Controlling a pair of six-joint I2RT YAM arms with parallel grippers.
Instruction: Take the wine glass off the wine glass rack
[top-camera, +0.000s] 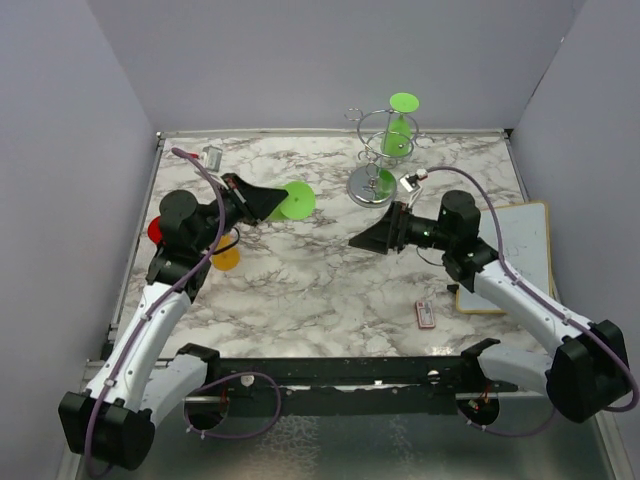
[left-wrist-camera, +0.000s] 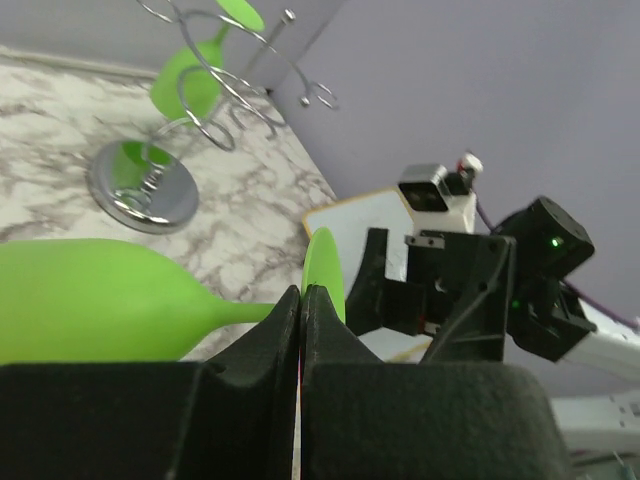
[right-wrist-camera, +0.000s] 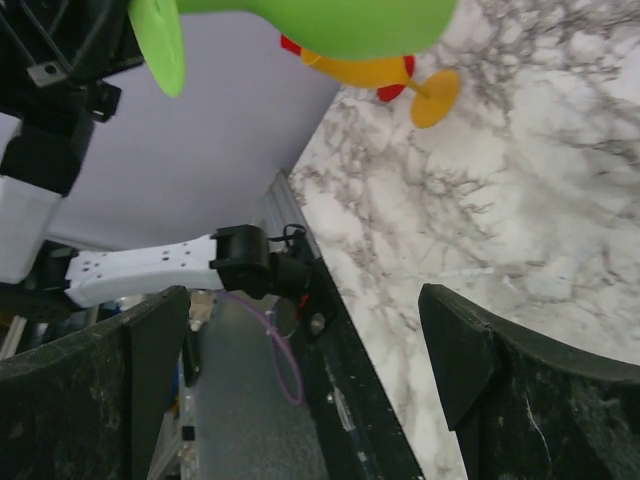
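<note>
Green wine glass (top-camera: 297, 200), clear of the wine glass rack (top-camera: 360, 190) and well to its left, held above the surface (top-camera: 320, 290); its long axis lies crosswise to the left pincer (left-wrist-camera: 302, 305), which is closed tight on the stem. The right pincer (right-wrist-camera: 300, 330), the nearer to the rack, stands wide and empty, facing the glass. 1 second glass (top-camera: 399, 138), also green, hangs on the rack.

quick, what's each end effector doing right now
left end effector: closed on the stem of a green wine glass
right end effector: open, holding nothing
</note>
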